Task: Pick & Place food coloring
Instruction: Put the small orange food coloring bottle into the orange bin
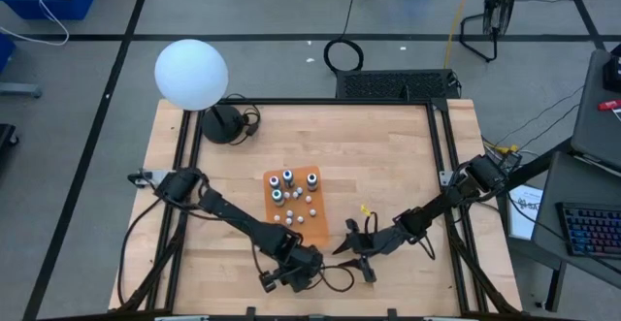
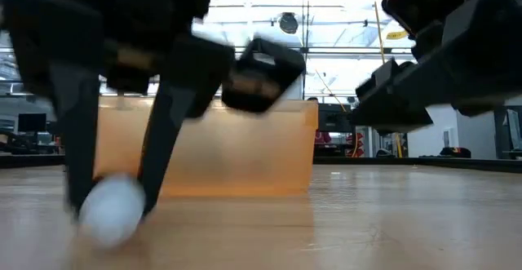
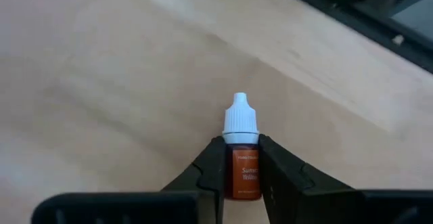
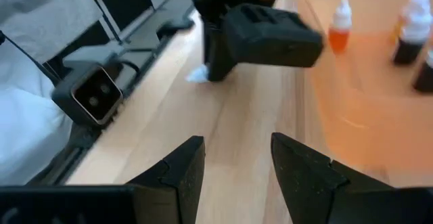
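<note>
Left wrist view: our left gripper (image 3: 241, 176) pinches a small brown bottle with white cap (image 3: 241, 149) just above the wooden table (image 3: 101, 82). Right wrist view: our right gripper (image 4: 237, 163) waits half-spread. We judge the low pinch may slip.

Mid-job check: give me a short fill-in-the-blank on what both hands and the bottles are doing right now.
1. The left hand is closed on a small bottle with a ____ cap.
2. That bottle is just above the bare wooden ____, not in the tray.
3. The right hand is open and holds ____.
4. The other bottles stand in an ____ tray.

Missing words: white; table; nothing; orange
</note>
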